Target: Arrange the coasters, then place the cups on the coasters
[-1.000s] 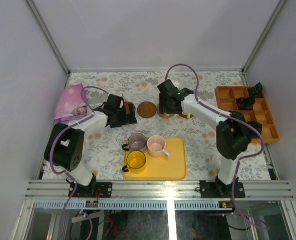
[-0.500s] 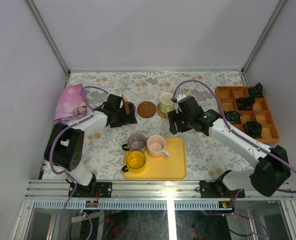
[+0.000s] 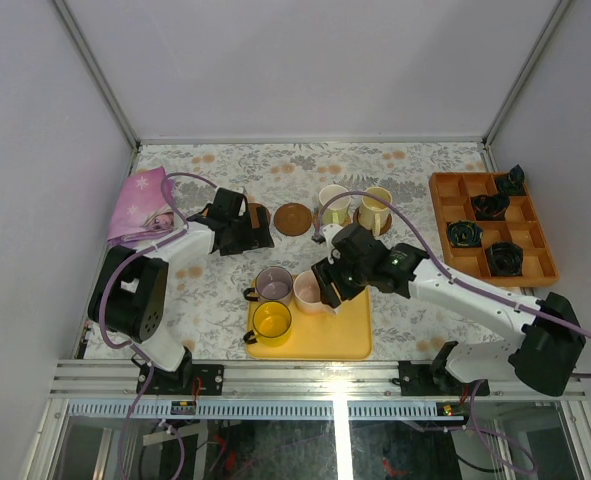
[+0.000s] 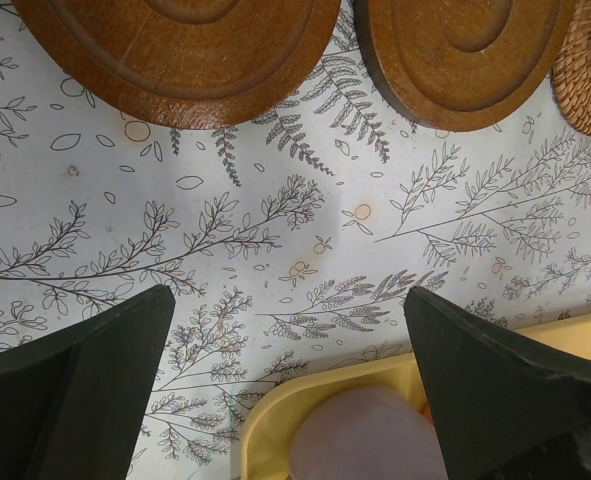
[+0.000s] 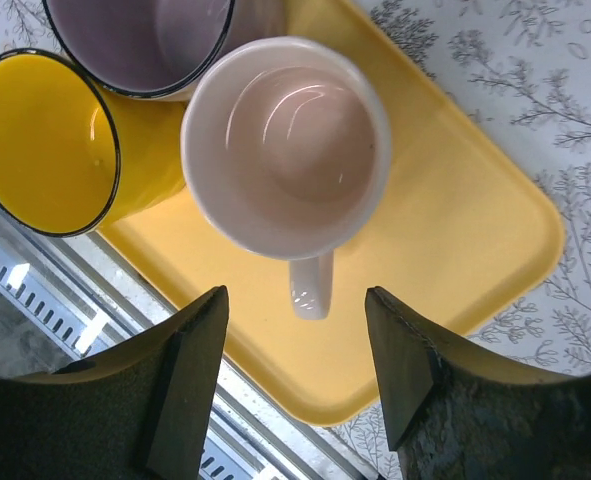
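Note:
Three cups stand on the yellow tray (image 3: 340,330): pink (image 3: 308,291), purple-grey (image 3: 273,284) and yellow (image 3: 271,321). My right gripper (image 3: 325,283) hovers open over the pink cup (image 5: 285,145), and the cup's handle (image 5: 310,285) points into the gap between the fingers without touching them. A white cup with a green handle (image 3: 333,207) and a cream cup (image 3: 375,210) stand at the back on coasters. Two bare coasters lie left of them. My left gripper (image 3: 237,227) is open and empty, just short of two coasters (image 4: 185,45) (image 4: 465,55).
An orange compartment box (image 3: 535,262) with small black parts stands at the right. A pink cloth (image 3: 140,205) lies at the back left. A woven round edge (image 4: 590,60) shows beside the coasters. The tray's front edge sits close to the table's metal rail (image 5: 35,290).
My right arm left the back coasters, where the white cup now stands uncovered, and swung forward and left over the pink cup on the tray. The left arm has not moved.

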`<move>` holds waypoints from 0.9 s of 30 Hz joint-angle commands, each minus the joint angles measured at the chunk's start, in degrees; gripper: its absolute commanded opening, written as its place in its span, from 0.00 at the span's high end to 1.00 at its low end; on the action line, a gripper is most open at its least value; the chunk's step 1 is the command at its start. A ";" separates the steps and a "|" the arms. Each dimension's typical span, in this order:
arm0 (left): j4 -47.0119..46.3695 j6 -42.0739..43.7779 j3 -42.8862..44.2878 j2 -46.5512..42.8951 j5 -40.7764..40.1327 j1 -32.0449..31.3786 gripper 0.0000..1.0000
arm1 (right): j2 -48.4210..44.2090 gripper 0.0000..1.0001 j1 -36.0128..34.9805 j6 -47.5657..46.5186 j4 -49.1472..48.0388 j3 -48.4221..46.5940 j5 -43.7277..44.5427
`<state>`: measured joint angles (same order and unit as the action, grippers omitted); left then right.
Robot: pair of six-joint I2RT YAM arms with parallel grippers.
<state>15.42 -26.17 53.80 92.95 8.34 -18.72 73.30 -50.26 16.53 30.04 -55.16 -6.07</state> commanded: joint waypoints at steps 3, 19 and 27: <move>0.10 0.33 0.09 -1.28 -0.43 -0.26 0.00 | 1.40 0.36 -2.46 1.08 -0.27 0.34 0.01; 0.36 0.08 -1.24 -3.65 -0.97 -0.26 0.00 | 5.32 0.38 -3.09 0.05 -3.39 3.45 -1.58; 0.71 -0.17 -2.07 -4.58 -1.62 -0.24 0.00 | 7.39 0.51 -3.69 -0.45 -5.53 2.98 -2.72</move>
<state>15.88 -26.20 52.66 90.13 7.70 -18.72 79.88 -52.99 16.91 27.05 -51.46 -7.22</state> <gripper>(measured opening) 0.997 0.528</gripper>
